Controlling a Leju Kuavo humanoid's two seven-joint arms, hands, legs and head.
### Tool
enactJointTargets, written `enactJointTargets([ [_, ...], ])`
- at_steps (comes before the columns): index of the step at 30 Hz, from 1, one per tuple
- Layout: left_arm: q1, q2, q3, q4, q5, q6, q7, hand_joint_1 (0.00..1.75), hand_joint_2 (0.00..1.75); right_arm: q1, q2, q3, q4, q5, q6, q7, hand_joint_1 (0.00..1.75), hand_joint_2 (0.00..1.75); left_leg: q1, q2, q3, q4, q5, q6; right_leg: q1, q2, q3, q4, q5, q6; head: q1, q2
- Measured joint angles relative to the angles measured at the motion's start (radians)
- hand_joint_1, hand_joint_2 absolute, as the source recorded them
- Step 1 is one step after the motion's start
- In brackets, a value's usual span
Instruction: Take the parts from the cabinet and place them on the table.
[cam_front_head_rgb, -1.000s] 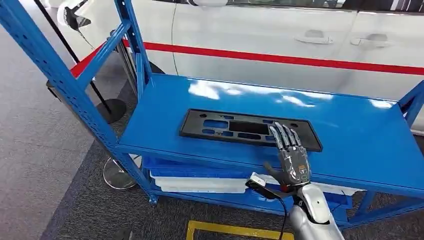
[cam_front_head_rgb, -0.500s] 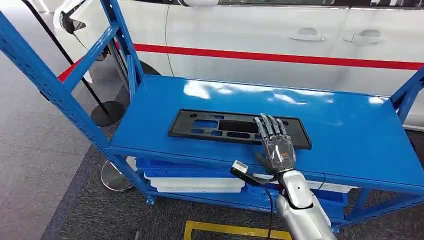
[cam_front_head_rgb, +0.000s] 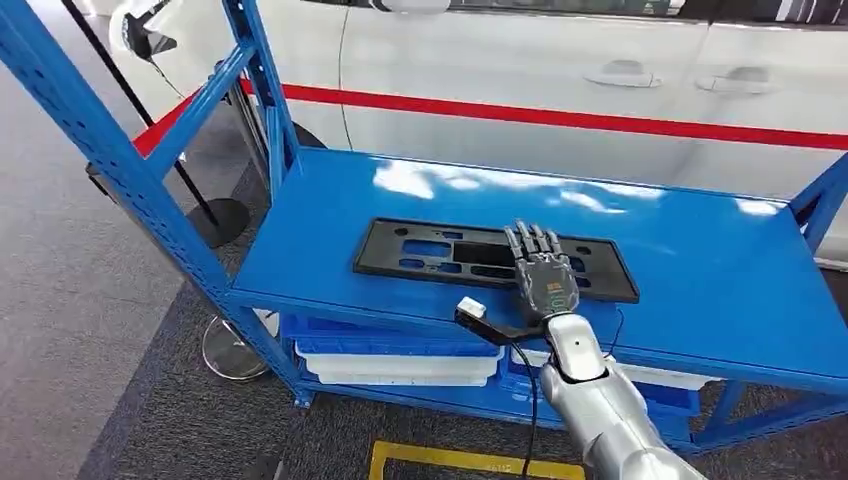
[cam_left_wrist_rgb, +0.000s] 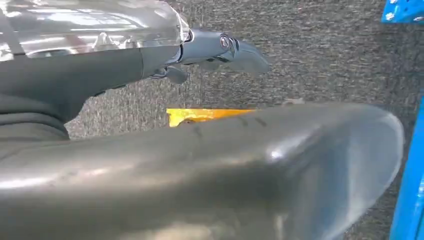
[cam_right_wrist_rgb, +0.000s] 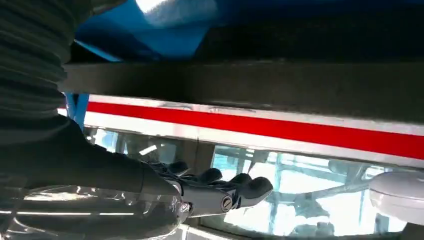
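Note:
A flat black plastic part (cam_front_head_rgb: 440, 250) with several cut-outs lies lengthwise on the blue shelf top (cam_front_head_rgb: 700, 270) of the cabinet. My right hand (cam_front_head_rgb: 542, 280) reaches in over the shelf's front edge, with its fingers stretched out flat above the right portion of the part; I cannot tell whether they touch it. In the right wrist view the same hand (cam_right_wrist_rgb: 210, 192) shows straight fingers holding nothing, with the part's dark edge (cam_right_wrist_rgb: 300, 80) close by. My left hand (cam_left_wrist_rgb: 220, 50) hangs low over the grey carpet, holding nothing.
A white car (cam_front_head_rgb: 560, 70) behind a red barrier belt stands right behind the cabinet. Blue uprights (cam_front_head_rgb: 110, 150) frame the shelf's left side. White trays (cam_front_head_rgb: 400, 362) sit on the lower shelf. A stanchion base (cam_front_head_rgb: 225, 215) and yellow floor tape (cam_front_head_rgb: 470, 462) are nearby.
My right hand has moved slightly left and forward over the black part. The camera has shifted slightly.

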Motion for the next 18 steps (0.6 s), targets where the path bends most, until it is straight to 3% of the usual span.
enactJointTargets([
  [1, -0.002, 0.0, 0.0, 0.0, 0.0, 0.0, 0.0, 0.0, 0.0, -0.005, 0.005, 0.002, 0.01, 0.003, 0.004, 0.005, 0.02, 1.75, -0.004, -0.002, -0.004, 0.004, -0.003, -0.005, 0.005, 0.001, -0.002, -0.006, 0.001, -0.008, 0.0, 0.0],
  [2, -0.002, 0.0, 0.0, 0.0, 0.0, 0.0, 0.001, 0.0, 0.0, -0.012, 0.006, 0.002, 0.016, 0.008, 0.008, 0.014, 1.75, 1.75, -0.003, -0.001, -0.005, 0.002, -0.002, -0.01, 0.006, 0.001, -0.004, -0.005, 0.001, -0.012, 0.0, 0.0],
  [4, -0.001, 0.0, 0.0, 0.0, -0.002, 0.0, 0.002, 0.0, 0.0, -0.035, 0.011, 0.006, 0.042, 0.031, 0.051, 0.06, 1.75, 1.75, -0.002, -0.001, -0.001, -0.004, 0.0, -0.022, 0.009, 0.003, -0.004, -0.006, 0.003, -0.025, 0.0, 0.0],
  [5, -0.002, 0.0, 0.0, 0.0, -0.003, 0.0, 0.005, 0.0, 0.0, -0.051, 0.015, 0.018, 0.058, 0.032, 0.083, 0.087, 1.75, 1.75, 0.0, 0.0, -0.006, 0.005, -0.007, -0.029, -0.001, 0.001, 0.001, -0.016, 0.01, -0.036, 0.0, 0.0],
  [6, -0.002, 0.0, 0.0, 0.0, -0.003, 0.0, 0.005, 0.0, 0.0, -0.066, 0.017, 0.033, 0.07, 0.033, 0.109, 0.109, 1.75, 1.75, 0.002, 0.0, -0.013, 0.03, -0.025, -0.034, 0.0, 0.0, 0.002, -0.018, 0.01, -0.041, 0.0, 0.0],
  [7, -0.002, 0.0, 0.0, 0.0, -0.003, 0.001, 0.005, 0.0, 0.0, -0.079, 0.02, 0.05, 0.085, 0.033, 0.131, 0.127, 1.75, 1.75, 0.002, 0.0, -0.039, 0.088, -0.062, -0.037, 0.0, 0.0, 0.002, -0.018, 0.009, -0.047, 0.0, 0.0],
  [9, -0.001, 0.0, 0.0, 0.0, -0.001, 0.003, 0.007, 0.0, 0.0, -0.091, 0.024, 0.077, 0.112, 0.032, 0.164, 0.141, 1.75, 1.75, 0.004, 0.0, -0.119, 0.26, -0.14, -0.045, 0.003, -0.001, 0.001, -0.017, 0.009, -0.049, 0.0, 0.0],
  [10, 0.001, 0.0, 0.0, 0.0, 0.0, 0.004, 0.007, 0.0, 0.0, -0.094, 0.026, 0.086, 0.123, 0.032, 0.172, 0.145, 1.75, 1.75, 0.004, 0.0, -0.149, 0.32, -0.153, -0.047, 0.004, -0.001, 0.001, -0.017, 0.009, -0.049, 0.0, 0.0],
  [11, 0.002, 0.0, 0.0, 0.0, 0.0, 0.005, 0.007, 0.0, 0.0, -0.097, 0.029, 0.09, 0.13, 0.032, 0.174, 0.146, 1.75, 1.75, 0.004, 0.0, -0.153, 0.324, -0.142, -0.047, 0.004, 0.0, 0.001, -0.016, 0.009, -0.049, 0.0, 0.0],
  [12, 0.002, 0.0, 0.0, 0.0, 0.0, 0.005, 0.007, 0.0, 0.0, -0.102, 0.031, 0.096, 0.135, 0.032, 0.176, 0.146, 1.75, 1.75, 0.004, 0.0, -0.134, 0.279, -0.108, -0.046, 0.004, 0.0, 0.002, -0.015, 0.008, -0.049, 0.0, 0.0],
  [14, 0.001, 0.0, 0.0, 0.0, 0.0, 0.006, 0.007, 0.0, 0.0, -0.114, 0.035, 0.103, 0.144, 0.032, 0.177, 0.146, 1.75, 1.75, 0.005, 0.001, -0.046, 0.095, -0.015, -0.04, 0.004, 0.002, 0.005, -0.012, 0.006, -0.045, 0.0, 0.0],
  [15, 0.001, 0.0, 0.0, 0.0, 0.0, 0.008, 0.008, 0.0, 0.0, -0.119, 0.037, 0.103, 0.147, 0.03, 0.177, 0.146, 1.75, 1.75, 0.004, 0.001, -0.009, 0.012, 0.002, -0.034, 0.004, 0.002, 0.006, -0.01, 0.003, -0.041, 0.0, 0.0],
  [16, -0.001, 0.0, 0.0, 0.0, 0.0, 0.008, 0.009, 0.0, 0.0, -0.123, 0.038, 0.103, 0.151, 0.028, 0.176, 0.146, 1.75, 1.75, -0.003, 0.001, -0.003, 0.006, -0.005, -0.026, 0.011, 0.004, 0.002, -0.008, 0.002, -0.035, 0.0, 0.0],
  [18, 0.001, -0.001, 0.0, 0.0, 0.001, 0.013, 0.012, 0.0, 0.0, -0.124, 0.039, 0.103, 0.157, 0.01, 0.165, 0.143, 1.75, 1.75, -0.003, 0.0, -0.007, 0.007, -0.002, -0.016, 0.009, 0.004, 0.001, -0.009, 0.006, -0.027, 0.0, 0.0],
])
